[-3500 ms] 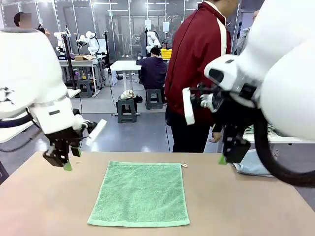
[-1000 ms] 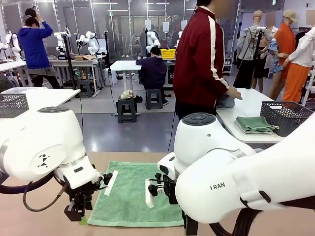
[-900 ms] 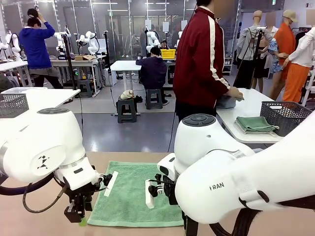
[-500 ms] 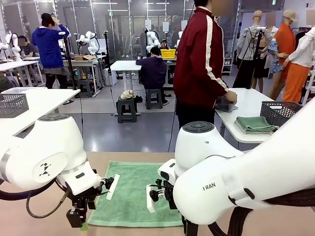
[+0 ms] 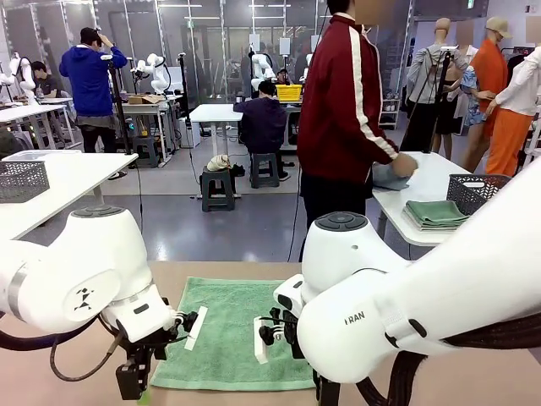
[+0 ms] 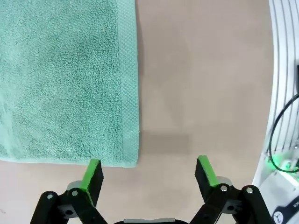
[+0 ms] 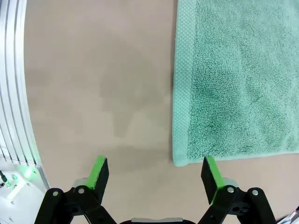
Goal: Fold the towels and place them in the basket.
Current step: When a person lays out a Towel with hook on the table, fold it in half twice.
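Left arm (image 5: 76,271) and right arm (image 5: 380,313) bend low, jaws spread over towel (image 5: 228,326) corners.

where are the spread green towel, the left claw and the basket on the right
green towel (image 5: 224,326), front view, middle of the cloth
left claw (image 6: 148,164), left wrist view, midway between its fingertips
basket (image 5: 482,193), front view, its lattice front wall

Bright, even overhead light is seen; faint shadows are cast just ahead of the left gripper (image 6: 148,169) and right gripper (image 7: 153,170); outer edges are bowed
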`<move>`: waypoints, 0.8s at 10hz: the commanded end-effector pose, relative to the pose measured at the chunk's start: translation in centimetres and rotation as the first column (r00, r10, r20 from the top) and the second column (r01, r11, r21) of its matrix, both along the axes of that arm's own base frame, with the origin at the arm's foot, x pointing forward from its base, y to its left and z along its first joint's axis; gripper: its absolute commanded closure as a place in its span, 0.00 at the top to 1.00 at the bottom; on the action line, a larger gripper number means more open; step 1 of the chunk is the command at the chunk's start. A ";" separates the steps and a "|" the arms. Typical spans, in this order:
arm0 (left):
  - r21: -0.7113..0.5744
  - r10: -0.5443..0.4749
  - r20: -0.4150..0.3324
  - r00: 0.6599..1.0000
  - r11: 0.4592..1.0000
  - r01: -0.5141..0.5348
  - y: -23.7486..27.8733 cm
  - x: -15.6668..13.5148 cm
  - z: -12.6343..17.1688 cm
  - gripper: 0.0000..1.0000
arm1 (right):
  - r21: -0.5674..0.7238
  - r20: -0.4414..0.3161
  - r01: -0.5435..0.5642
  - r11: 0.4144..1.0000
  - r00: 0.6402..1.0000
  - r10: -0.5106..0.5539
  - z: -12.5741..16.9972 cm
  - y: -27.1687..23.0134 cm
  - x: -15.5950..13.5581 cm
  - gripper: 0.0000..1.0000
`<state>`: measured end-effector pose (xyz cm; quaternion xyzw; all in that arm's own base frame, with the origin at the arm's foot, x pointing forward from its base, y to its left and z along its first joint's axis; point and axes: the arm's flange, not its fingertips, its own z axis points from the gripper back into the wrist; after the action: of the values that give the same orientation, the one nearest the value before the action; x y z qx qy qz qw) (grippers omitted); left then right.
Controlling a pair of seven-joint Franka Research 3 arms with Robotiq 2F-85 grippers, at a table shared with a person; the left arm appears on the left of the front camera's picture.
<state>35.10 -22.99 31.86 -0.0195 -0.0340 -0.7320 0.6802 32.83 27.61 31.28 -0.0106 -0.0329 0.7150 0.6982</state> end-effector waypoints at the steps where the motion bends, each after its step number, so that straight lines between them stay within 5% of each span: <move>1: -0.034 0.017 0.008 1.000 0.999 -0.017 -0.1 0.2 -0.9 1.00 | 0.013 0.001 -0.009 1.000 1.000 0.009 -0.7 0.1 0.8 1.00; 8: -0.035 0.016 -0.013 1.000 0.999 -0.016 0.1 1.2 -2.3 1.00 | -0.016 -0.021 0.026 1.000 0.999 -0.026 -1.8 0.2 1.4 1.00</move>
<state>35.70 -22.80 29.88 -0.0245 -0.0269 -0.7268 0.6859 33.95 27.50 29.79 -0.0060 -0.0215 0.7087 0.7052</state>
